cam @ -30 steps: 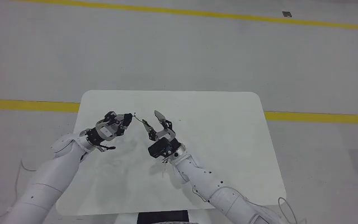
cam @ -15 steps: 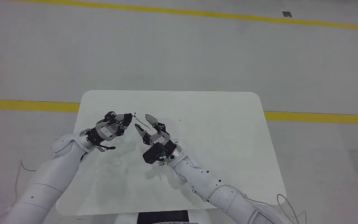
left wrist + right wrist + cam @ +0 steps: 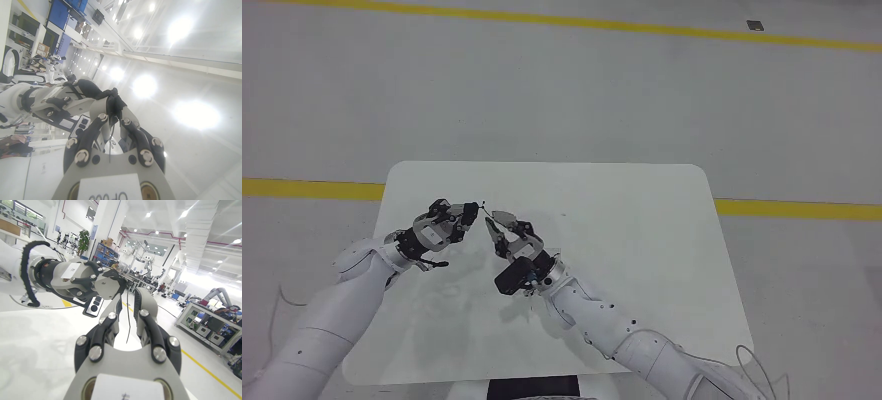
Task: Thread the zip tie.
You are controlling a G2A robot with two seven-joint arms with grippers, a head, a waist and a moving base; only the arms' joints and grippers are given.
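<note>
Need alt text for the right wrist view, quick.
The open right gripper straddles a thin black zip tie, one finger on each side. The left gripper just beyond is shut on the tie's far end.

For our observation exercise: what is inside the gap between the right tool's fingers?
A thin black zip tie hangs between the fingers of the open right tool, touching neither finger as far as shows. Its far end is covered by the shut left tool.
</note>
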